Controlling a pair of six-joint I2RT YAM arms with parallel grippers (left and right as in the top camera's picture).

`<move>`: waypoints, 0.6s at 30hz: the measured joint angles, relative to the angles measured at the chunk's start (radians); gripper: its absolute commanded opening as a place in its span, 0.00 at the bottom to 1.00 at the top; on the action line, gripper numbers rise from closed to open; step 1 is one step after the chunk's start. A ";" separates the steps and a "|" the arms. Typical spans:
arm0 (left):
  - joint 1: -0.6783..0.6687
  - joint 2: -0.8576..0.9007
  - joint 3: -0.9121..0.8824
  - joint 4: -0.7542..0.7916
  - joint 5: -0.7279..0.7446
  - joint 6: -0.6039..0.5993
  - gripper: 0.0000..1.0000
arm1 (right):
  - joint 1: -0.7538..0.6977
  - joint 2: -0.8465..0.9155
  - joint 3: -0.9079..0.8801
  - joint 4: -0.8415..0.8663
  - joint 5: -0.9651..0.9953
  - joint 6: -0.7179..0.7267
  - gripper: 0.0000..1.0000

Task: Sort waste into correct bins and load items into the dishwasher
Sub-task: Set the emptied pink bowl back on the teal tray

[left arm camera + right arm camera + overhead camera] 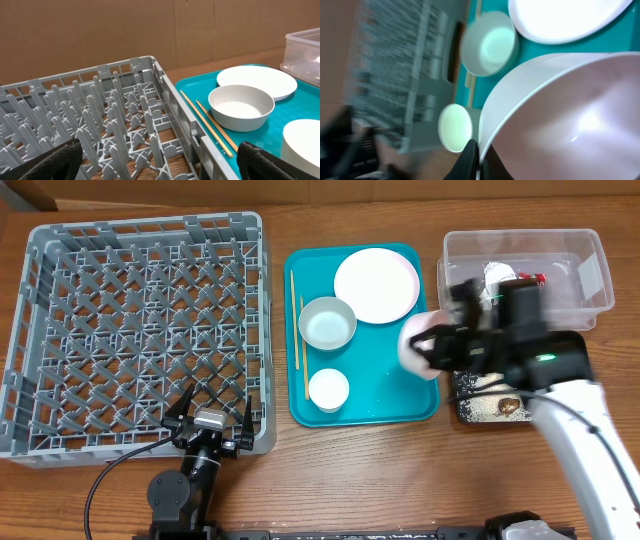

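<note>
Nearest the arms' bases, the left claw [212, 415] hangs wide open at the front wall of the grey dish rack [150, 225]. Farther out, the right claw [476, 152] is clamped on the rim of a tilted white bowl [570, 120] over the right edge of the teal tray [390, 385]; beyond it sits the clear tub [592, 280].

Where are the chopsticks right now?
Overhead view: the chopsticks lie along the left edge of the teal tray, between the grey rack and the bowl.
</note>
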State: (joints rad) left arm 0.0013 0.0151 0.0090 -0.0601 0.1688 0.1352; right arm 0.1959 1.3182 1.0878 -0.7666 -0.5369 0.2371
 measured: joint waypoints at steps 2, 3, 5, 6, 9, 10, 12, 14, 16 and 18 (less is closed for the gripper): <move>0.000 0.000 0.000 0.000 0.000 0.000 1.00 | 0.124 0.027 0.000 0.016 0.142 0.053 0.04; 0.000 0.000 0.000 0.000 0.000 0.000 1.00 | 0.171 0.045 0.000 0.029 0.197 0.071 0.04; 0.000 0.000 0.000 0.000 0.000 0.000 1.00 | 0.245 0.095 0.000 0.056 0.292 0.100 0.04; 0.000 0.000 0.000 0.000 0.000 0.000 1.00 | 0.273 0.127 0.000 0.069 0.330 0.109 0.04; 0.000 0.000 0.000 0.000 0.000 0.000 1.00 | 0.325 0.222 0.000 0.100 0.400 0.129 0.04; 0.000 0.000 0.000 0.000 0.000 0.000 1.00 | 0.335 0.251 0.000 0.107 0.415 0.130 0.04; 0.000 0.000 0.000 0.000 0.000 0.000 1.00 | 0.350 0.306 0.000 0.117 0.438 0.136 0.04; 0.000 0.000 0.000 0.000 0.000 0.000 1.00 | 0.357 0.350 0.000 0.120 0.452 0.137 0.04; 0.000 0.000 0.000 0.000 0.000 0.000 1.00 | 0.359 0.371 0.000 0.123 0.466 0.137 0.04; 0.000 0.000 0.000 0.000 0.000 0.000 1.00 | 0.359 0.374 0.002 0.125 0.475 0.137 0.07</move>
State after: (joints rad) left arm 0.0013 0.0151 0.0090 -0.0601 0.1688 0.1352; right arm 0.5552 1.6920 1.0893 -0.6415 -0.0624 0.3740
